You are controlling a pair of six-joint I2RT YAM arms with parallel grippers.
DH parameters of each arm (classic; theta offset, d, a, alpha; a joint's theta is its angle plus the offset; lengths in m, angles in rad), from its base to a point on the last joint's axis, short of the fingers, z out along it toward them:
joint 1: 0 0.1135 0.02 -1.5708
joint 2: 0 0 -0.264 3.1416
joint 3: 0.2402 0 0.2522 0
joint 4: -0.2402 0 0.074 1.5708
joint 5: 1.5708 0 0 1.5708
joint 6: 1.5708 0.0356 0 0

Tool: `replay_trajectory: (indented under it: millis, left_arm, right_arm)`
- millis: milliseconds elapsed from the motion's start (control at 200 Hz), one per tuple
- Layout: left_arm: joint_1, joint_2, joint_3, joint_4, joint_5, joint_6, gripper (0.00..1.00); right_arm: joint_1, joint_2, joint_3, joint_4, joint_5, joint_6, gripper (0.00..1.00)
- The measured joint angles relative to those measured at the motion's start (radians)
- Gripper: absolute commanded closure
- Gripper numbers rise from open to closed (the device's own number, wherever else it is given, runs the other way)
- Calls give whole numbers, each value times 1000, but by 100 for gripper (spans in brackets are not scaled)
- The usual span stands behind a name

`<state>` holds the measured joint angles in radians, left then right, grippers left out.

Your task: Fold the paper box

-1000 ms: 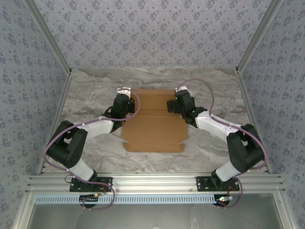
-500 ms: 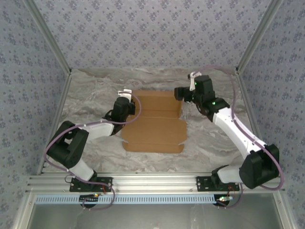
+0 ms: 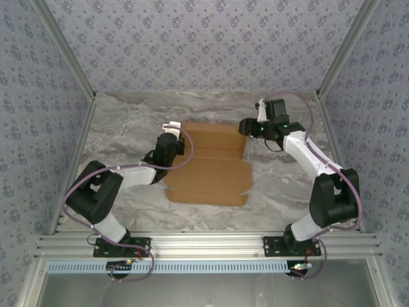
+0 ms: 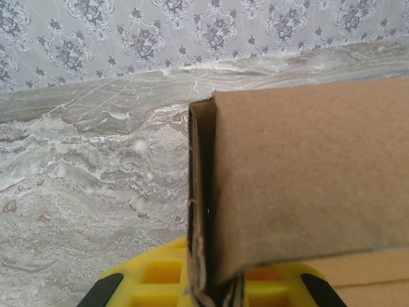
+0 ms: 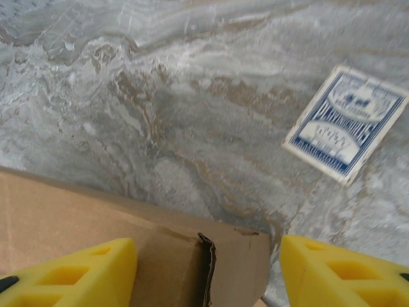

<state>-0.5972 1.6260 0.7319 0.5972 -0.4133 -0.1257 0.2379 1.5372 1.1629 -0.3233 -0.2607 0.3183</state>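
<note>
The paper box (image 3: 208, 167) lies in the middle of the bench (image 3: 128, 128), between the 2 arms. Its near panel rests flat, and the panels at its far end are raised. The left hand (image 3: 179, 142) is at the box's left edge. In the left wrist view its yellow fingers (image 4: 160, 278) are clenched on an upright cardboard side wall that runs down between them. The right hand (image 3: 246, 126) is at the far right corner of the box. In the right wrist view its 2 yellow fingers (image 5: 77, 272) are partly open, with the torn-edged corner of the box (image 5: 96, 211) between them. A small blue-and-white card (image 5: 345, 125) lies flat on the bench beyond that corner, apart from the box.
</note>
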Motion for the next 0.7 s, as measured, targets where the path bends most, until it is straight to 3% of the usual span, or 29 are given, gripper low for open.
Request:
replay_trajectory:
  millis: [355, 700]
  left_arm:
    - [-1, 25, -13, 42, -21, 2, 98]
    - [-2, 27, -20, 61, -27, 2, 100]
  right_arm:
    - [-5, -31, -103, 153, -56, 34, 50]
    - [-8, -72, -87, 78, -41, 4, 29]
